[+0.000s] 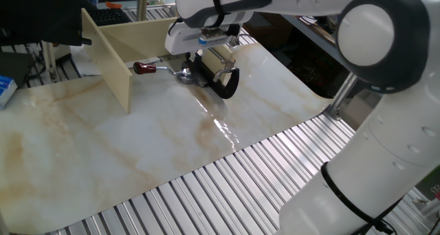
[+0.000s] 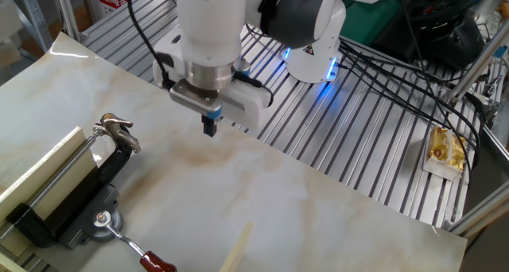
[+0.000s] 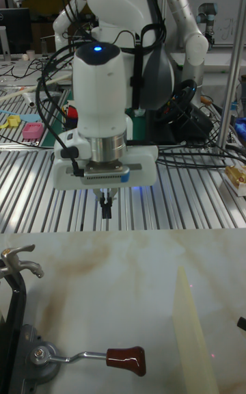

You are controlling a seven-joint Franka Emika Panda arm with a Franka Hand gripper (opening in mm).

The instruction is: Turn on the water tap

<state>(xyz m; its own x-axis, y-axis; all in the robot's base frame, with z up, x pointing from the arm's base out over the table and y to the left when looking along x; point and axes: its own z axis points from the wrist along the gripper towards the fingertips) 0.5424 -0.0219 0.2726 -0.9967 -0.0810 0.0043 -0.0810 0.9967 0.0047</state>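
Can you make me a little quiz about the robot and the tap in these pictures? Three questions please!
1. True or false: the claw is gripping the dark red knob.
2. What colour is the light glowing on the robot arm's body? A) blue B) green C) red
3. Fill in: the knob sits at the end of a thin chrome ____ near the water tap.

Key:
1. False. The claw hangs in the air, apart from the tap, holding nothing.
2. A. The blue light shows in the tall view.
3. rod
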